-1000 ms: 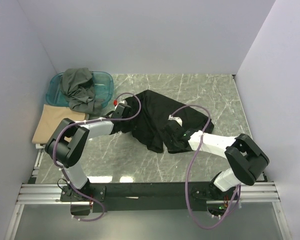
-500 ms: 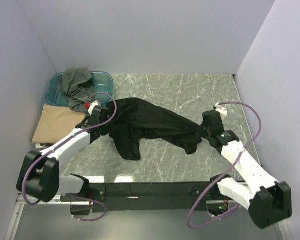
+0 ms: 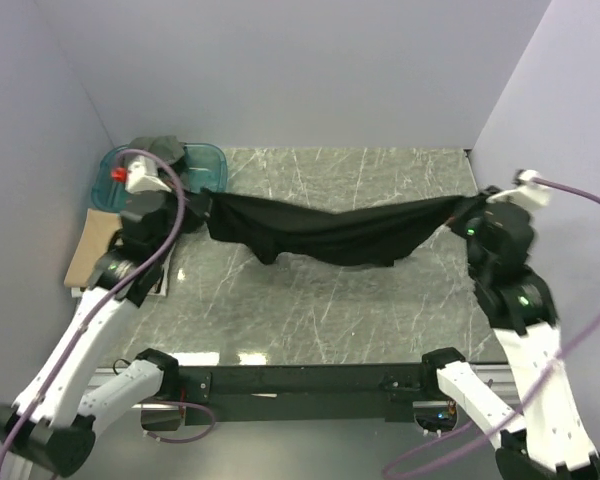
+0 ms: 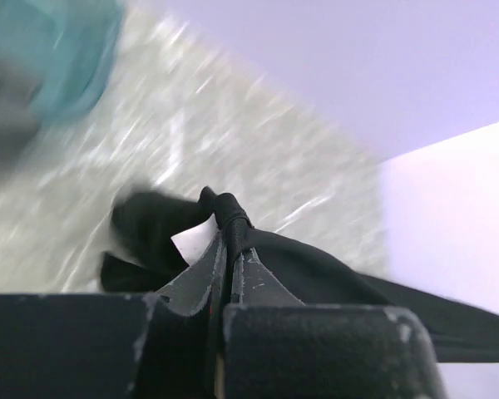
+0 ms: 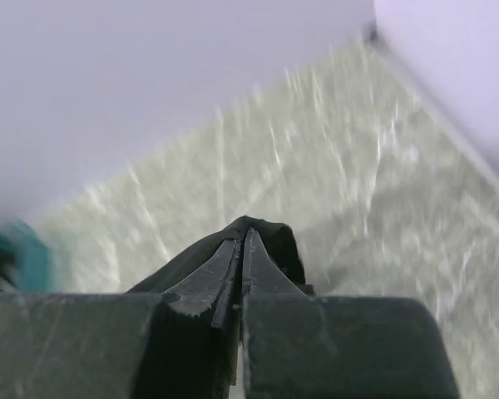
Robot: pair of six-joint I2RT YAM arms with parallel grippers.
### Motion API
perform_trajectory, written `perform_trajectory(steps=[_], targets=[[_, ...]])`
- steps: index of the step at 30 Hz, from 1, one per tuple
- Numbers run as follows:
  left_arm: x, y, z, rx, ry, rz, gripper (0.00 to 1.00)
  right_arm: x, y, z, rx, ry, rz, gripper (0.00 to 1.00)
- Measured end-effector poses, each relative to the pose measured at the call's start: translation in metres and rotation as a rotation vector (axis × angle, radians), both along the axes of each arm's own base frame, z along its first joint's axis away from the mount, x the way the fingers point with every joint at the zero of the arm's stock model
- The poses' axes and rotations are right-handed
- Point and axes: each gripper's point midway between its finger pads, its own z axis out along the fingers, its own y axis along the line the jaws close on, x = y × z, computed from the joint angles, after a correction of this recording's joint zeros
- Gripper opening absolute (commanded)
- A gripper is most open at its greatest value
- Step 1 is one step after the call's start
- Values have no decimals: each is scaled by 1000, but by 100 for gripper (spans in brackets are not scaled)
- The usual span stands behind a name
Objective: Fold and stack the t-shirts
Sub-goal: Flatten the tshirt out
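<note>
- From above, the left pincer [image 3: 200, 205] is pinching one end of the black shirt [image 3: 330, 235] and the right pincer [image 3: 467, 212] is pinching the other end, both clamped tight on the cloth.
- The soft, matte shirt is hanging between them as a sagging band above the table [image 3: 330, 320], whose top is glossy, green-grey and veined like marble.
- A crumpled grey-olive shirt [image 3: 165, 150] is lying in a see-through teal plastic tub [image 3: 208, 162] at the far left corner.
- A tan shirt [image 3: 85, 255] is lying flat just in front of the tub, partly hidden by the left arm.
- In the left wrist view, the left pincer [image 4: 230, 243] is squeezing a bunched fold of the black shirt [image 4: 316, 274], with the jaws pressed together.
- A small white tag [image 4: 191, 241] is showing beside the fold; any print on it is too blurred to read.
- The tub [image 4: 66, 58] is appearing as a teal smear at the top left.
- In the right wrist view, the right pincer [image 5: 241, 245] is gripping a rounded hump of the black shirt [image 5: 274, 241], jaws closed on it, over the streaked table [image 5: 358, 191].
</note>
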Motion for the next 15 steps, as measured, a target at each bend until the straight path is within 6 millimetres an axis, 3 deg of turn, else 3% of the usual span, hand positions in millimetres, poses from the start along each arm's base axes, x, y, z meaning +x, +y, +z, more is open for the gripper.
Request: perform_trajectory(steps=[4, 7, 12, 15], targets=[[-26, 11, 83, -61, -205, 2, 1, -36, -18, 76, -2, -189, -41, 0], [-52, 21, 131, -107, -331, 3, 1, -70, -29, 118, 8, -313, -54, 0], [-93, 32, 188, -158, -489, -25, 1, -117, -38, 165, 11, -450, -40, 0], [-104, 30, 207, -175, -542, -55, 1, -126, -38, 171, 5, -469, -30, 0]])
